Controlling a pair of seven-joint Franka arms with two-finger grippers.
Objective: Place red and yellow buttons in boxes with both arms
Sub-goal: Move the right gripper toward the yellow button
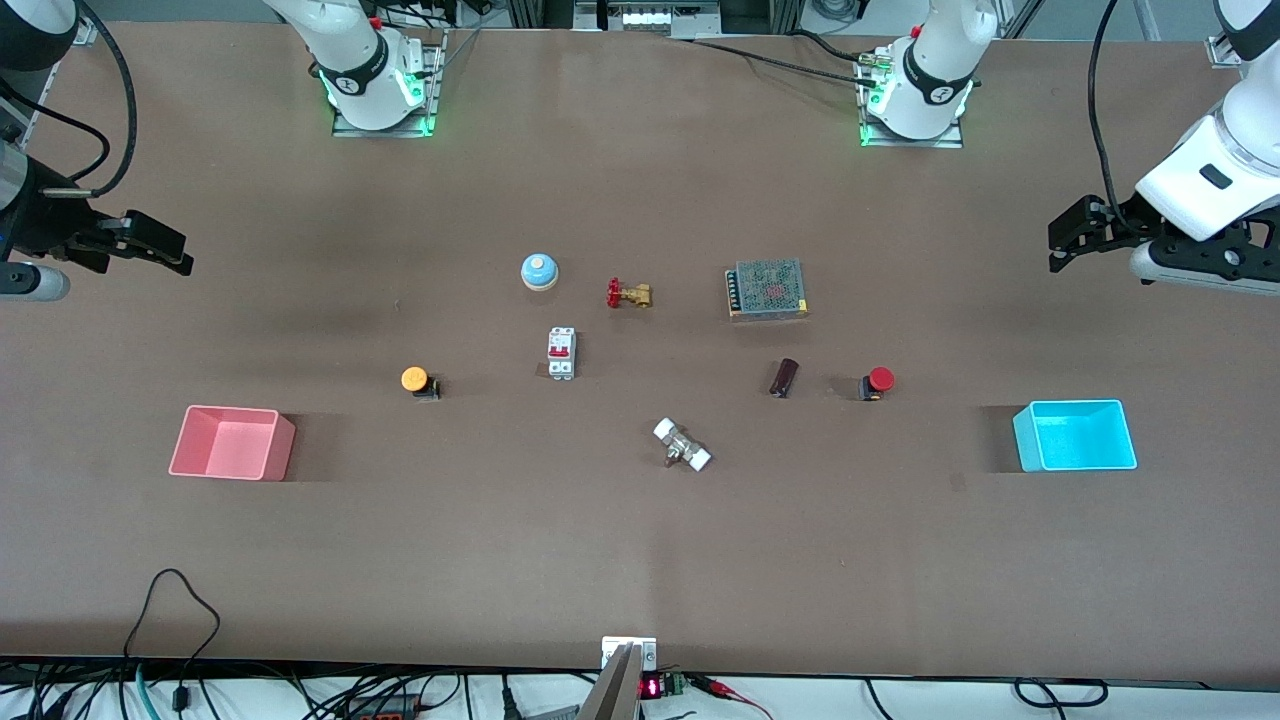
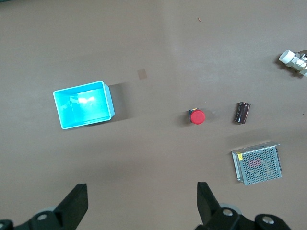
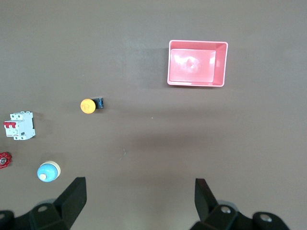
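Note:
The orange-yellow button (image 1: 417,380) lies on the table toward the right arm's end, a little farther from the front camera than the pink box (image 1: 283,440). It also shows in the right wrist view (image 3: 88,105), as does the pink box (image 3: 220,64). The red button (image 1: 878,381) lies toward the left arm's end, near the cyan box (image 1: 1022,435). Both show in the left wrist view: the red button (image 2: 196,117) and the cyan box (image 2: 110,103). My right gripper (image 1: 180,252) (image 3: 139,186) hangs open and empty above the table. My left gripper (image 1: 1055,245) (image 2: 142,191) is open and empty too.
Between the buttons lie a blue-domed bell (image 1: 539,271), a brass valve with a red handwheel (image 1: 628,293), a white circuit breaker (image 1: 561,353), a mesh-covered power supply (image 1: 768,289), a dark cylinder (image 1: 784,377) and a white-capped metal fitting (image 1: 682,445). Both boxes are empty.

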